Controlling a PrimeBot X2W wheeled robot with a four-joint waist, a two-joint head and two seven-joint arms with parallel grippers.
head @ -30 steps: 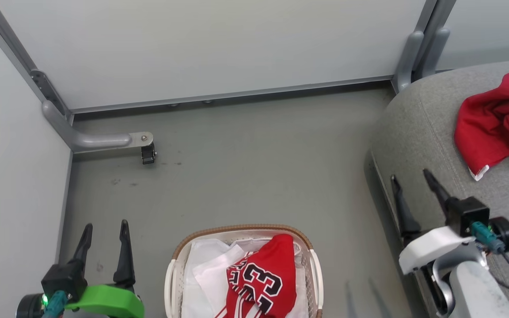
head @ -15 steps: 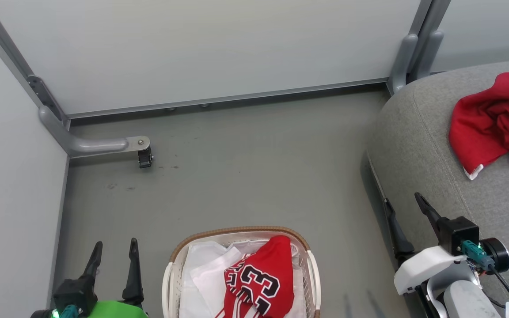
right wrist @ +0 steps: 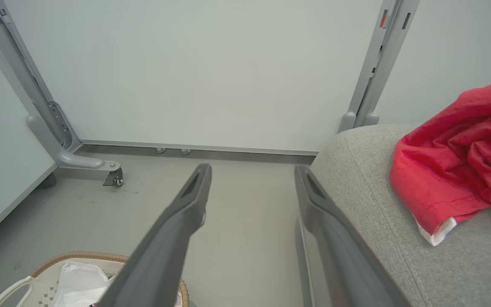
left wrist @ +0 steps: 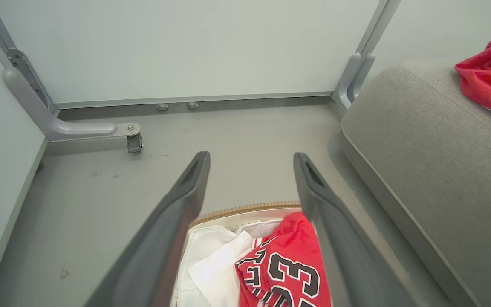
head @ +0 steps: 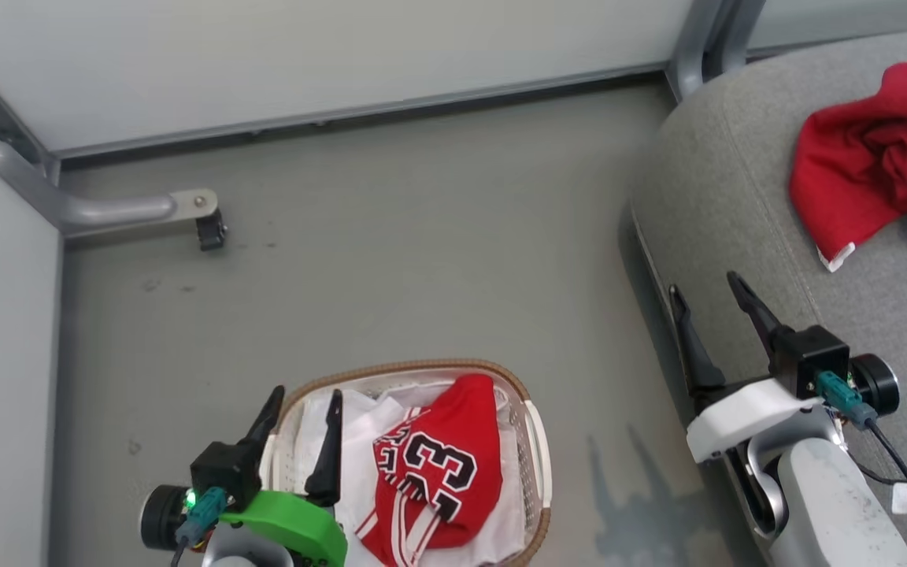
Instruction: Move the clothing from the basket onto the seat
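Observation:
A red garment with the number 23 (head: 430, 472) lies in the cream basket (head: 406, 368) on its white liner cloth (head: 351, 465). My left gripper (head: 305, 394) hangs open over the basket's left rim, empty. The left wrist view shows its open fingers (left wrist: 250, 155) with the garment (left wrist: 288, 264) and the basket rim (left wrist: 249, 208) below them. A second red garment (head: 871, 165) lies crumpled on the grey seat (head: 737, 197). My right gripper (head: 703, 283) is open and empty at the seat's left edge. In the right wrist view (right wrist: 252, 167) that garment (right wrist: 454, 170) lies on the seat (right wrist: 369, 192).
Pale wall panels close the space at the back and left. A grey metal frame leg with a caster (head: 205, 228) stands on the floor at the back left. A frame post (head: 694, 39) rises beside the seat's far corner. Grey floor (head: 422, 260) lies between basket and wall.
The head camera has tilted and shifted, so the whole picture moved. My left gripper has come right, from the floor beside the basket to over its left rim. The right gripper stays by the seat's edge.

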